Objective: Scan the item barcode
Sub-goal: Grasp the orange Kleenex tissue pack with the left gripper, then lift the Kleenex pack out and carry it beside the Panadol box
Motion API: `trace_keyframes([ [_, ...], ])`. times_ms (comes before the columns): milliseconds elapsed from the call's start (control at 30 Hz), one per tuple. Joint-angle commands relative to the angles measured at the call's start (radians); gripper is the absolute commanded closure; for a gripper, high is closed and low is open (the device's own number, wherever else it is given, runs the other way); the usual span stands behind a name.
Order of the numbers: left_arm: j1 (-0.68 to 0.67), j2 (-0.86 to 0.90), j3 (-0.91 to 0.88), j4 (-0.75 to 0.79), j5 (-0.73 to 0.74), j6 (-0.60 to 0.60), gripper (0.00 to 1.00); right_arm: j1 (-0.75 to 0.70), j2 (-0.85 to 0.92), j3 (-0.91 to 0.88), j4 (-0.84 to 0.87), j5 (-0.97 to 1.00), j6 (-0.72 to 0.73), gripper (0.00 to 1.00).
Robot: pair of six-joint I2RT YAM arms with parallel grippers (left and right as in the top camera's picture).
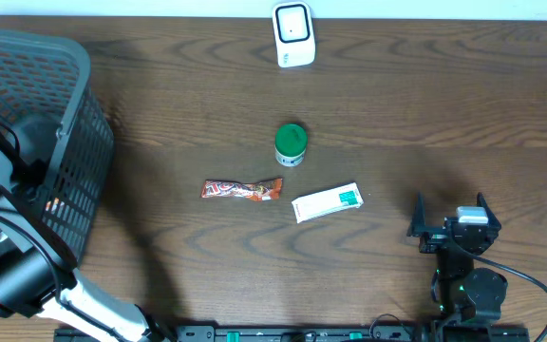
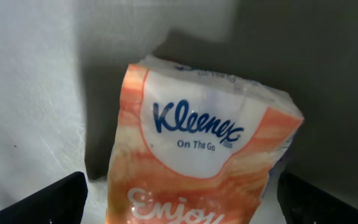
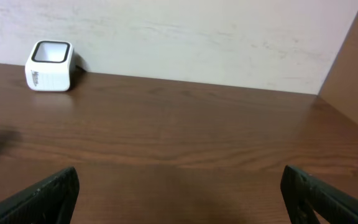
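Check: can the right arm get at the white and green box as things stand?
Probably yes. The right gripper stands open, apart from the white and green box, and nothing lies on the table between them.

Orange-and-white tissue pack (image 2: 197,155), dark grey mesh basket (image 1: 88,142)

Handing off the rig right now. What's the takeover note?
Left gripper: open, reaching into the basket over the Kleenex pack, not gripping it.
Right gripper: open, empty, at the near right.
Scanner: far edge.
Mid-table: green-lidded jar, snack wrapper, white-green box.
Not done: Kleenex pack still to be lifted out of the basket.
Left: probably scanning those three and the pack.
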Motion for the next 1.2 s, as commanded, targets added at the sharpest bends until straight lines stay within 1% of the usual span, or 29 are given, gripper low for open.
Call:
trace_keyframes([
  [0, 0.003, 0.006, -0.003, 0.001, -0.013, 0.033, 0.05, 0.008, -0.001, -0.001, -0.002, 0.008, -0.013, 0.01],
  [33, 0.003, 0.006, -0.003, 0.001, -0.012, 0.033, 0.06, 0.008, -0.001, -0.001, -0.002, 0.008, -0.013, 0.01],
  [100, 0.003, 0.006, -0.003, 0.005, -0.013, 0.049, 0.22, 0.008, -0.001, -0.001, -0.002, 0.009, -0.013, 0.01],
  [133, 0.003, 0.006, -0.003, 0.008, -0.013, 0.060, 0.27, 0.008, -0.001, -0.001, -0.002, 0.008, -0.013, 0.01],
  [167, 0.003, 0.006, -0.003, 0.012, -0.012, 0.067, 0.30, 0.008, -0.001, -0.001, -0.002, 0.008, -0.013, 0.01],
  [233, 0.004, 0.006, -0.002, 0.023, -0.013, 0.076, 0.43, 0.008, -0.001, -0.001, -0.002, 0.008, -0.013, 0.01],
  [267, 0.006, 0.006, -0.002, 0.027, -0.016, 0.082, 0.45, 0.008, -0.001, -0.001, -0.002, 0.008, -0.013, 0.01],
  [400, 0.023, 0.005, 0.023, 0.021, -0.016, 0.096, 0.46, 0.008, -0.001, -0.001, -0.002, 0.009, -0.013, 0.01],
  [467, 0.037, -0.001, 0.066, -0.014, -0.016, 0.095, 0.49, 0.008, -0.001, -0.001, -0.002, 0.009, -0.013, 0.01],
  [600, 0.063, -0.038, 0.219, -0.132, -0.015, 0.091, 0.57, 0.008, -0.001, -0.001, -0.002, 0.009, -0.013, 0.01],
  [633, 0.071, -0.066, 0.307, -0.194, -0.015, 0.066, 0.57, 0.008, -0.001, -0.001, -0.002, 0.008, -0.013, 0.01],
  [700, 0.078, -0.101, 0.393, -0.251, 0.018, 0.021, 0.57, 0.008, -0.001, -0.001, -0.002, 0.009, -0.013, 0.01],
  [800, 0.081, -0.174, 0.497, -0.301, 0.198, 0.008, 0.57, 0.008, -0.001, -0.001, -0.002, 0.008, -0.014, 0.01],
  [867, 0.079, -0.237, 0.534, -0.299, 0.372, 0.008, 0.57, 0.008, -0.001, -0.001, -0.002, 0.009, -0.013, 0.01],
  [967, 0.061, -0.364, 0.548, -0.254, 0.712, 0.009, 0.57, 0.008, -0.001, -0.001, -0.002, 0.008, -0.013, 0.01],
  [1033, 0.025, -0.428, 0.548, -0.261, 0.798, 0.013, 0.57, 0.008, -0.001, -0.001, -0.002, 0.008, -0.014, 0.01],
  [1067, 0.002, -0.451, 0.548, -0.274, 0.806, 0.029, 0.57, 0.008, -0.001, -0.001, -0.002, 0.008, -0.013, 0.01],
  [1167, -0.125, -0.515, 0.548, -0.353, 0.804, 0.160, 0.57, 0.008, -0.001, -0.001, -0.002, 0.008, -0.013, 0.01],
])
